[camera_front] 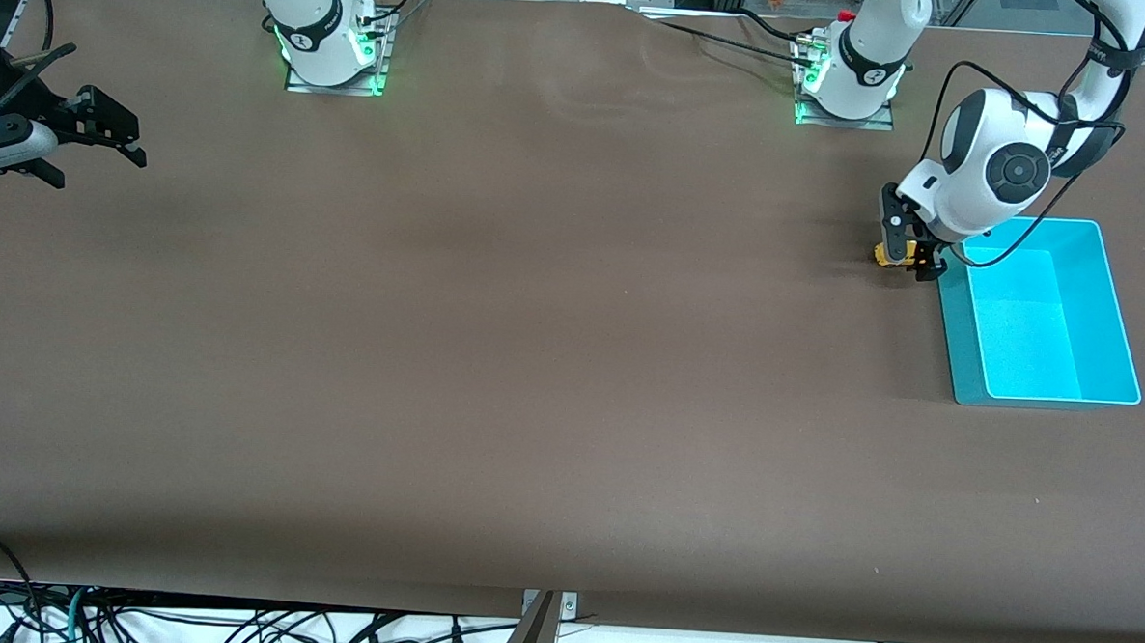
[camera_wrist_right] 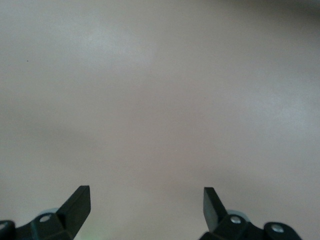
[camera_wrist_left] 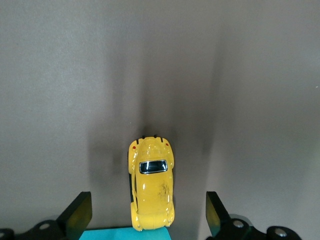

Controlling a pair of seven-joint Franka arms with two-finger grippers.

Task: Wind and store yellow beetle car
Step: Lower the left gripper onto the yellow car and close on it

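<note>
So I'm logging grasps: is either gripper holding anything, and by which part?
Nothing is held. The left gripper is still open above the yellow beetle car, fingers clear of its sides; the right gripper waits open.

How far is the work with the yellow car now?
Nothing looks done yet: the yellow beetle car stands on the table beside the cyan bin. In hand: the open left gripper is still above the car, not gripping. The right gripper waits, open. Left: grasping, winding, storing.
</note>
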